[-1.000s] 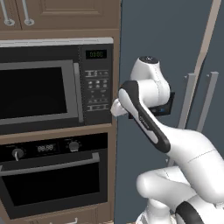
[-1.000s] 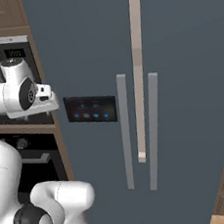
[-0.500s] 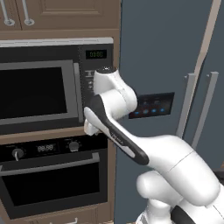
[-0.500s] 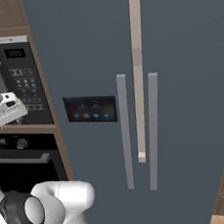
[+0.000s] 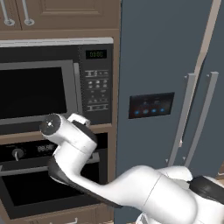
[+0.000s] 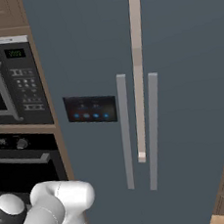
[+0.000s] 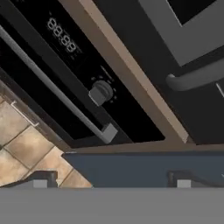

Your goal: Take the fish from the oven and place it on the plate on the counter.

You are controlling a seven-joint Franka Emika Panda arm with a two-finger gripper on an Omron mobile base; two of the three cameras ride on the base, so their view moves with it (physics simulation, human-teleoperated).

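I read this as the very start: the oven (image 5: 43, 175) door is closed, its long silver bar handle (image 7: 52, 89) untouched, so opening it, lifting out the fish and carrying it to the plate are all left to do. I can't see the fish; I judge it to be behind that closed door, though I cannot confirm it from here. The oven sits directly under the silver-framed microwave (image 5: 52, 83) in the wooden column, with the dark blue-grey refrigerator (image 6: 133, 106) just beside it on the side away from the arm's reach. My arm (image 5: 131, 192) rises from the lower right of the left base view, bends low and reaches across the front of the oven, its wrist housing lying over the oven's control strip just below the microwave's bottom edge. From the hand camera, rolled well off level, I look onto the oven's digital display (image 7: 61, 37), one knob (image 7: 101, 92) and the end of the bar handle, with the microwave handle (image 7: 197, 78) beyond the wooden divider. The gripper (image 7: 111, 180) has its two dark fingertips (image 7: 43, 178) standing wide apart, near their full spread, with nothing between them, not yet lined up on the bar handle.
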